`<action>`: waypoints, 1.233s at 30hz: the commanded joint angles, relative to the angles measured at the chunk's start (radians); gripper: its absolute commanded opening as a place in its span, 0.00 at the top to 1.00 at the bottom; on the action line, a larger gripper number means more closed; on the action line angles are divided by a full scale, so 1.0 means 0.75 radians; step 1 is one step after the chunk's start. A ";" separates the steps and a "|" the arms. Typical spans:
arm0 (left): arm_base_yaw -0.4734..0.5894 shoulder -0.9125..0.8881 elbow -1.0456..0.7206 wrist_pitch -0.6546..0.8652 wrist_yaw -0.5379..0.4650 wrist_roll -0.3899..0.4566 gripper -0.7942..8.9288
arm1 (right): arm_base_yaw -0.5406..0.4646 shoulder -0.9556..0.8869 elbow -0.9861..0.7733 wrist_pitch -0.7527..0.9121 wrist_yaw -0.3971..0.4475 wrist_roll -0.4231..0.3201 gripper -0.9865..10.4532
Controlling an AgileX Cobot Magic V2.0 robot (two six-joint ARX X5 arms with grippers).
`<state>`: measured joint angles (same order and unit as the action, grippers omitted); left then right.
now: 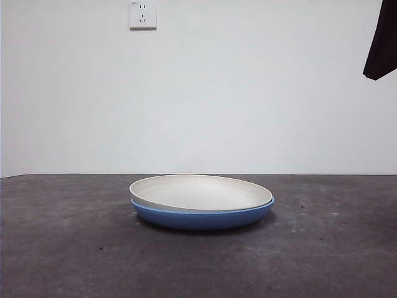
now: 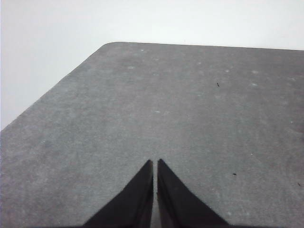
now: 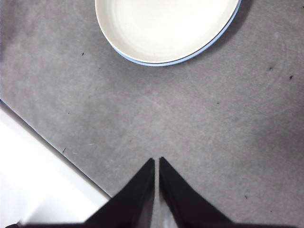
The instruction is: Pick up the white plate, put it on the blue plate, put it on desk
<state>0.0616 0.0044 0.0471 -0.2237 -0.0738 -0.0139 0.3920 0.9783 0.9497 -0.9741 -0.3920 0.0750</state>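
Your right gripper (image 3: pixel 156 159) is hanging with its jaws pressed together to a thin slit, gripping nothing and touching nothing. It is sitting high above bare desk (image 3: pixel 213 123), near the desk's edge, with the stacked plates lying well ahead of its tips. In the front view that arm is showing only as a dark tip (image 1: pixel 381 43) at the top right corner, clear of the plates.

Your left gripper (image 2: pixel 155 161) is likewise clenched to a narrow slit and carrying nothing. It is looking across a bare stretch of desk towards a rounded far corner, with no plate in its view, and it is not appearing in the front view at all.

The white plate (image 1: pixel 201 192) is resting inside the blue plate (image 1: pixel 205 218), sitting slightly off-centre so that its left rim is overhanging a little and a thin blue edge is showing along the right. From the right wrist view you are seeing the white plate filling the blue one, with only a blue sliver around its rim. The stack is sitting flat on the desk, about mid-table.
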 commanded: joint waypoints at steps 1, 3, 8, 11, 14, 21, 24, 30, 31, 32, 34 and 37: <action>0.005 -0.002 -0.013 -0.041 -0.002 -0.008 0.90 | 0.008 0.009 0.028 0.012 -0.001 -0.016 0.91; 0.005 -0.002 -0.013 -0.041 -0.002 -0.008 0.90 | 0.008 0.009 0.028 0.011 -0.001 -0.016 0.91; 0.005 -0.002 -0.013 -0.041 -0.002 -0.008 0.90 | -0.043 -0.032 0.028 0.036 0.009 -0.062 0.91; 0.005 -0.002 -0.013 -0.041 -0.002 -0.008 0.90 | -0.119 -0.104 0.020 0.149 0.009 -0.115 0.91; 0.005 -0.002 -0.013 -0.041 -0.002 -0.008 0.90 | -0.211 -0.216 -0.026 0.379 0.009 -0.115 0.91; 0.005 -0.002 -0.013 -0.041 -0.002 -0.008 0.90 | -0.462 -0.524 -0.313 0.864 0.010 -0.114 0.91; 0.005 -0.002 -0.013 -0.041 -0.002 -0.008 0.90 | -0.535 -0.656 -0.495 1.043 0.039 -0.114 0.91; 0.005 -0.002 -0.013 -0.041 -0.002 -0.008 0.90 | -0.594 -0.883 -0.828 1.183 0.243 -0.100 0.91; 0.005 -0.002 -0.013 -0.041 -0.002 -0.008 0.90 | -0.596 -0.922 -0.879 1.201 0.264 -0.099 0.91; 0.005 -0.002 -0.013 -0.041 -0.002 -0.008 0.90 | -0.596 -0.961 -0.929 1.221 0.284 -0.092 0.91; 0.005 -0.002 -0.013 -0.041 -0.002 -0.008 0.90 | -0.596 -1.030 -1.015 1.255 0.304 -0.071 0.91; 0.005 -0.002 -0.013 -0.041 -0.002 -0.008 0.90 | -0.596 -1.131 -1.123 1.265 0.320 -0.040 0.91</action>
<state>0.0616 0.0044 0.0471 -0.2237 -0.0738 -0.0143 -0.0540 0.1429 0.1204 -0.0391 -0.1558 0.0166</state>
